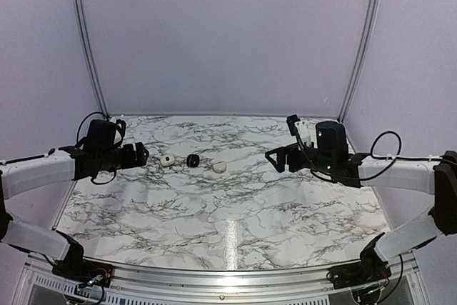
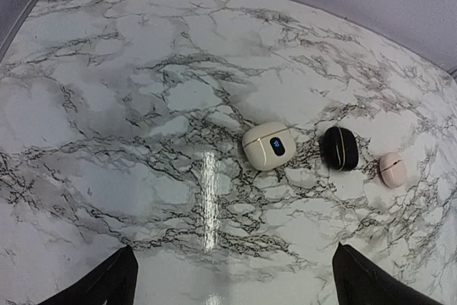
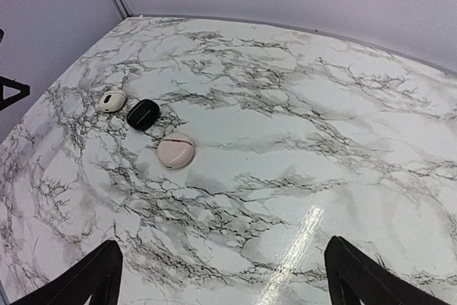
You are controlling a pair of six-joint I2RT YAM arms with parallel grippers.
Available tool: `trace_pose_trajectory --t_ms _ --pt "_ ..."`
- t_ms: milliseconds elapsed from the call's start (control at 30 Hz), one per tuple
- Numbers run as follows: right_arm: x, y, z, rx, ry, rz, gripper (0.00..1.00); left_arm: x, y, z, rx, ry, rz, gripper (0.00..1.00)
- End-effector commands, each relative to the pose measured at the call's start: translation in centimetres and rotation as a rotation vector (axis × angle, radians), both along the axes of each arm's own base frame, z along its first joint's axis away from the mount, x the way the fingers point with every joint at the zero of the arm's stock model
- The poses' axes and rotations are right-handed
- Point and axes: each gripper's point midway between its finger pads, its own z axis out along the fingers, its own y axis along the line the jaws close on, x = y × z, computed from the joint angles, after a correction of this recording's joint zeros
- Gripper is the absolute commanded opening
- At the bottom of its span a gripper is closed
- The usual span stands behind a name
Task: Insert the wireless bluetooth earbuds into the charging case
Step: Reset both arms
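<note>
Three pebble-like charging cases lie in a row at the back left of the marble table, all with lids down: a cream case (image 1: 166, 161) (image 2: 269, 146) (image 3: 112, 100) with a small blue display, a black case (image 1: 193, 161) (image 2: 339, 148) (image 3: 143, 114) and a pale pink case (image 1: 219, 166) (image 2: 393, 170) (image 3: 176, 150). The wireless bluetooth earbuds are out of view. My left gripper (image 1: 143, 153) (image 2: 234, 248) hovers open just left of the cream case, holding nothing. My right gripper (image 1: 275, 158) (image 3: 221, 242) hangs open and holds nothing, well to the right of the pink case.
The marble table (image 1: 228, 212) is enclosed by pale lilac walls at the back and sides, with metal corner rails (image 1: 86, 41) rising from its rear corners. An aluminium edge (image 1: 214, 276) runs along the near side between the two arm bases.
</note>
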Motion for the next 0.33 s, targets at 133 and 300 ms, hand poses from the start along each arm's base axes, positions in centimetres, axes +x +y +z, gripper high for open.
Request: trace_pose_trajectory --t_ms 133,300 --pt "1.0 -1.5 -1.4 0.011 0.011 -0.112 0.99 -0.2 -0.8 1.4 -0.103 -0.145 -0.026 0.99" --pt "1.2 -1.6 -1.8 0.008 0.013 -0.114 0.99 -0.1 -0.9 1.1 -0.093 -0.140 -0.040 0.99"
